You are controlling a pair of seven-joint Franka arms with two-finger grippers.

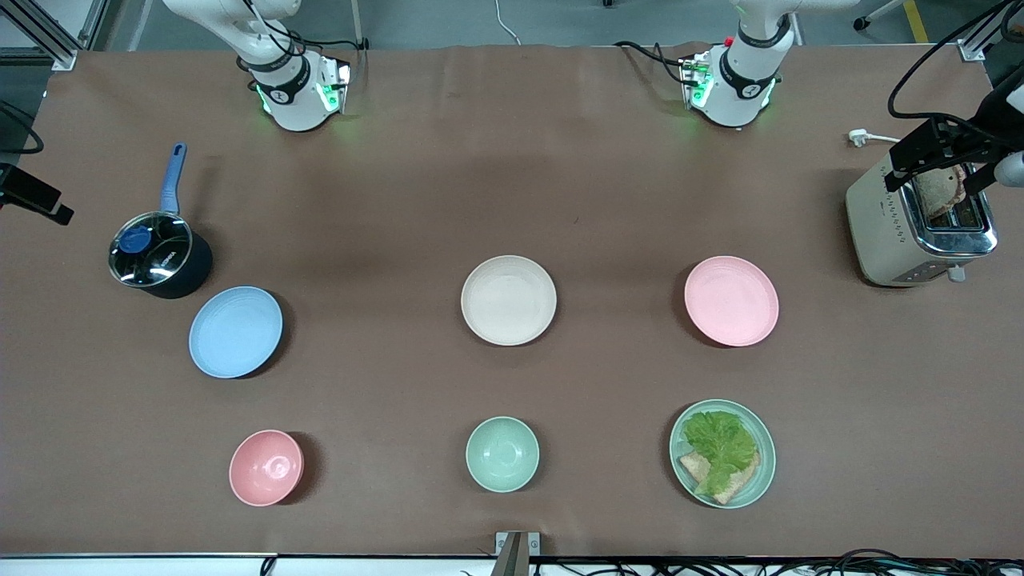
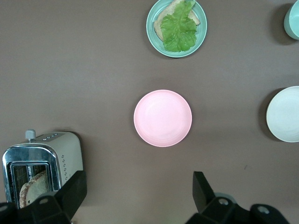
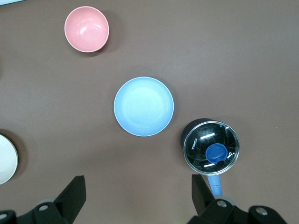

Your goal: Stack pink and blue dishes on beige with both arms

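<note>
The beige plate (image 1: 509,300) lies mid-table, bare. The pale pink plate (image 1: 731,301) lies beside it toward the left arm's end, also seen in the left wrist view as the pink plate (image 2: 162,118). The light blue plate (image 1: 235,331) lies toward the right arm's end, and appears as the blue plate (image 3: 144,106) in the right wrist view. My left gripper (image 2: 138,193) hangs open high above the table near the pink plate, holding nothing. My right gripper (image 3: 138,196) is open too, high over the table near the blue plate. Both arms wait by their bases.
A lidded dark saucepan (image 1: 160,254) with a blue handle stands by the blue plate. A toaster (image 1: 920,228) holding bread sits at the left arm's end. Nearer the front camera are a pink bowl (image 1: 266,467), a mint bowl (image 1: 502,454) and a mint plate (image 1: 758,483) with lettuce and bread.
</note>
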